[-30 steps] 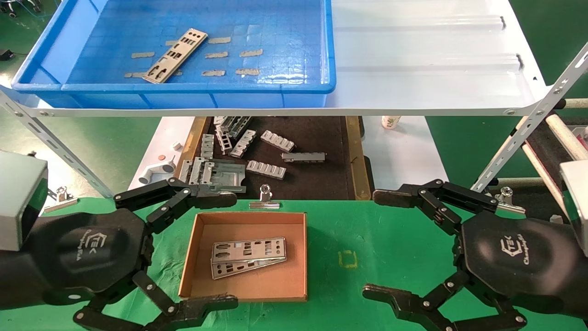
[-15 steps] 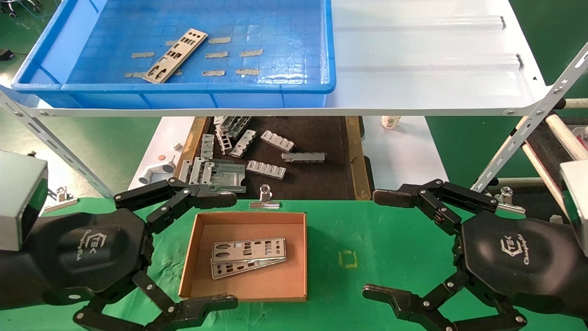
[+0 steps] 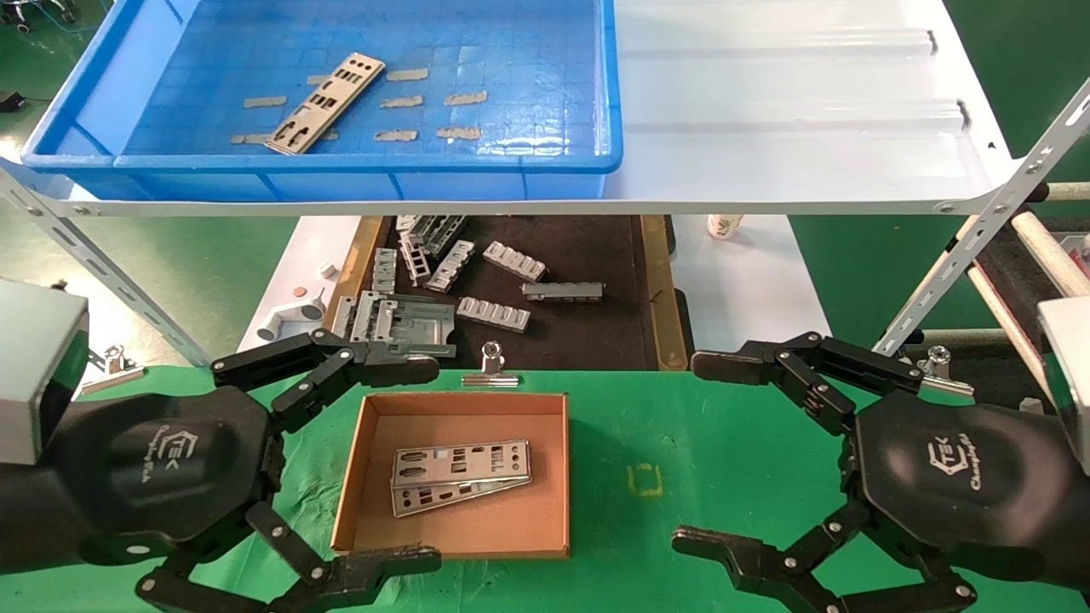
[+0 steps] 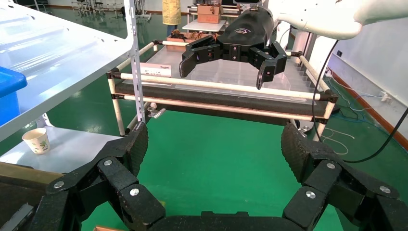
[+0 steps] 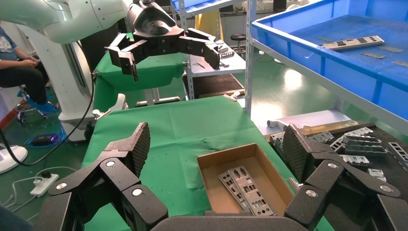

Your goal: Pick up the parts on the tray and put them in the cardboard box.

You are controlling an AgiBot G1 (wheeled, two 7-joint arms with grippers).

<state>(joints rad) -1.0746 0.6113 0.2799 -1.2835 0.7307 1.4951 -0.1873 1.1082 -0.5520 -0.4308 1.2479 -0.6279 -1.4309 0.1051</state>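
On the upper white shelf [image 3: 792, 102], inside the blue tray [image 3: 358, 162], one punched silver plate [image 3: 324, 103] lies diagonally on the gridded floor among beige tape scraps [image 3: 409, 102]. It sits left of the tray's middle, its near end close to the near wall, with bare floor on the other sides, widest toward the right wall.

Below and nearer the robot, the cardboard box [image 3: 358, 477] rests on the green desk [image 3: 698, 443]. Two more plates [image 3: 460, 475] lie stacked inside it, slightly fanned, near its middle; brown floor shows free along the far and left walls. The box's far edge stands near a metal binder clip [image 3: 491, 368] at the desk's rim.

Left hand [image 3: 426, 464] hovers beside the box, its fingers spread wide and holding nothing: one fingertip reaches past the far left corner, the other overlaps the near edge. Right hand [image 3: 694, 451] hovers to the right, well apart from the box, likewise spread wide and empty. Green cloth lies open between the two, marked only by a small yellow square [image 3: 645, 479].

Beyond the desk, under the shelf, a dark surface with wood-coloured rims [image 3: 596, 332] carries grey ribbed blocks and brackets [image 3: 494, 313]. The shelf's front lip and its slanted perforated struts [image 3: 979, 230] cross the space between the box and the tray. A paper cup [image 3: 724, 226] stands on the white surface beneath.
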